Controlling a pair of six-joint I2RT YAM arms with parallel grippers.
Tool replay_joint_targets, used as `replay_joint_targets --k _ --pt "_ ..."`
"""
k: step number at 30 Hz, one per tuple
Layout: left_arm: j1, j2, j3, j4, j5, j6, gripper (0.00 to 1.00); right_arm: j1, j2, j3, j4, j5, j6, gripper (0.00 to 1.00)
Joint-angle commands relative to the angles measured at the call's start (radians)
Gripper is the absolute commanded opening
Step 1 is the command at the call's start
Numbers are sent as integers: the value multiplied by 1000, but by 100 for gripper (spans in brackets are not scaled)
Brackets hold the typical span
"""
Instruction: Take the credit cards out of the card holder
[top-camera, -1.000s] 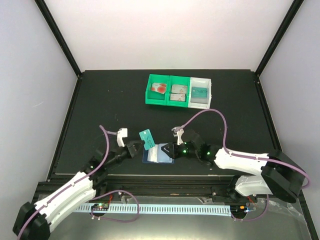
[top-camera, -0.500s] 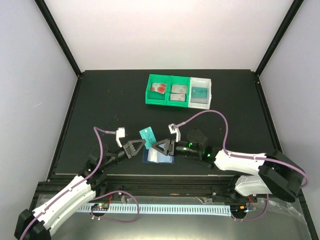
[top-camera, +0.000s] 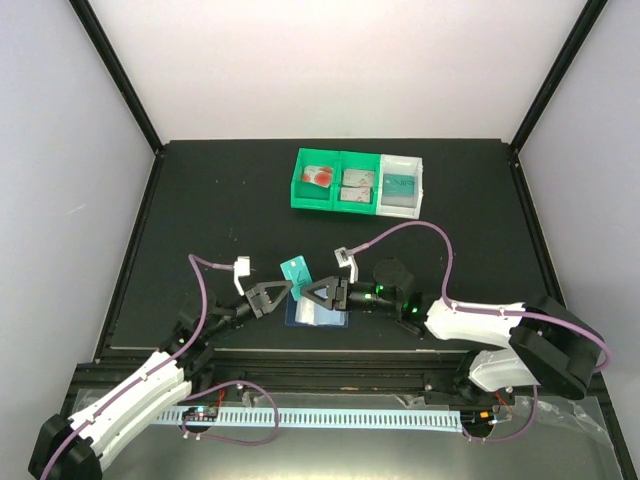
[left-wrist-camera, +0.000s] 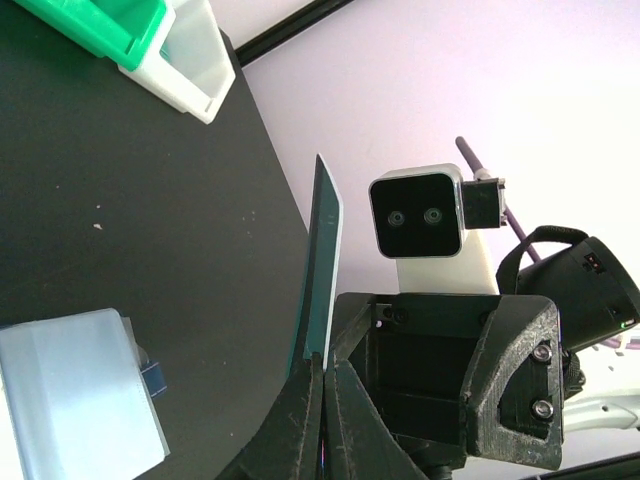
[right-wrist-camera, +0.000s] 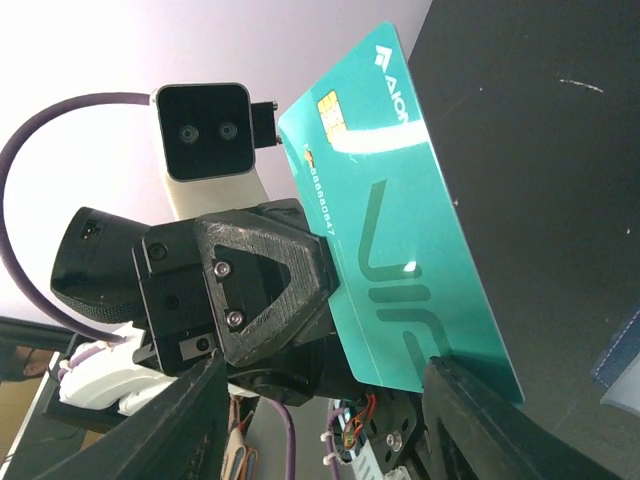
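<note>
left hand clamped on teal card | card out, clear of card holder just beside hand | right hand spread wide, facing card, empty | cards left in card holder: cannot tell

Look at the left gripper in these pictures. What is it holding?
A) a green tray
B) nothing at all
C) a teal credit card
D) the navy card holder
C: the left gripper is shut on one edge of the teal credit card, which it holds up in the air, while the card holder lies apart from it.
</note>
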Motion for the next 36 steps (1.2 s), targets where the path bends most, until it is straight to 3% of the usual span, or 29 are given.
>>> replay_joint_targets --k 1,4,8,17,21,27,31,36 --pt "3 -25 20 73 33 -27 2 -2 -12 -13 12 30 21 56" --pt "3 -29 22 73 30 -31 1 -1 -19 -26 11 48 42 58" --pt "3 -30 19 75 31 -41 2 8 -19 -43 28 70 74 67" --pt "1 -43 22 79 29 -58 1 20 -14 -35 15 91 87 68" --pt "2 -50 39 35 25 -34 2 21 -22 -46 1 118 116 74" --pt "0 -56 15 63 24 -61 2 31 -23 -51 10 147 156 76" --pt "-1 -58 15 60 25 -63 2 32 -12 -51 50 142 166 75" --pt "-1 -55 -9 104 34 -96 1 32 -13 -55 132 126 155 64"
